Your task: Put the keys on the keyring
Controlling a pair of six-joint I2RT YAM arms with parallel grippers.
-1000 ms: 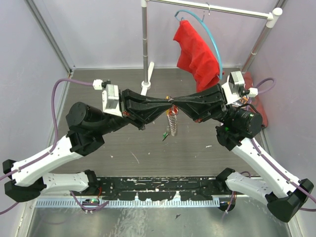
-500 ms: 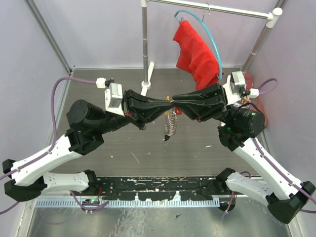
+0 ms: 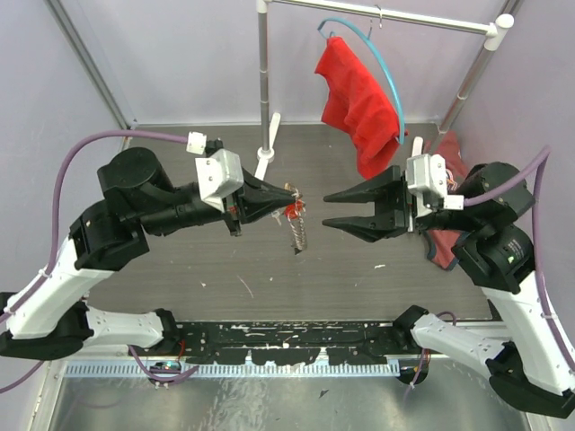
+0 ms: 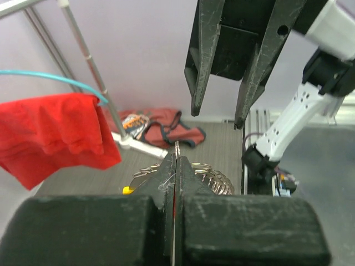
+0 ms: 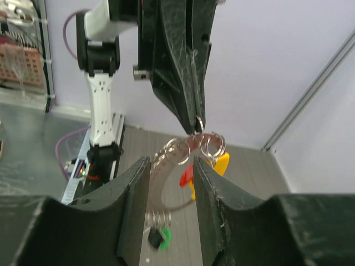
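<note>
My left gripper (image 3: 289,197) is shut on the top of the keyring (image 3: 297,230), which hangs below it above the table's middle. Red (image 3: 288,211) and dark keys (image 3: 295,250) dangle from it. In the left wrist view my jaws (image 4: 176,159) are pressed together with wire loops of the keyring (image 4: 217,180) and a yellow tag (image 4: 128,190) behind them. My right gripper (image 3: 326,210) is open and empty, a short way right of the ring. In the right wrist view (image 5: 171,165) the keyring (image 5: 160,176) hangs with red (image 5: 187,176), yellow (image 5: 222,163) and green-black keys (image 5: 158,237).
A red cloth (image 3: 358,101) hangs on a light-blue hanger hoop (image 3: 393,85) from a white rack (image 3: 262,81) at the back. A red pouch (image 3: 455,151) lies at the right wall. A black strip (image 3: 296,338) runs along the near edge.
The two grippers, joined at the ring a second ago, have drawn apart. The right gripper has let go, opened and moved right. The left gripper has kept the keyring and shifted slightly left.
</note>
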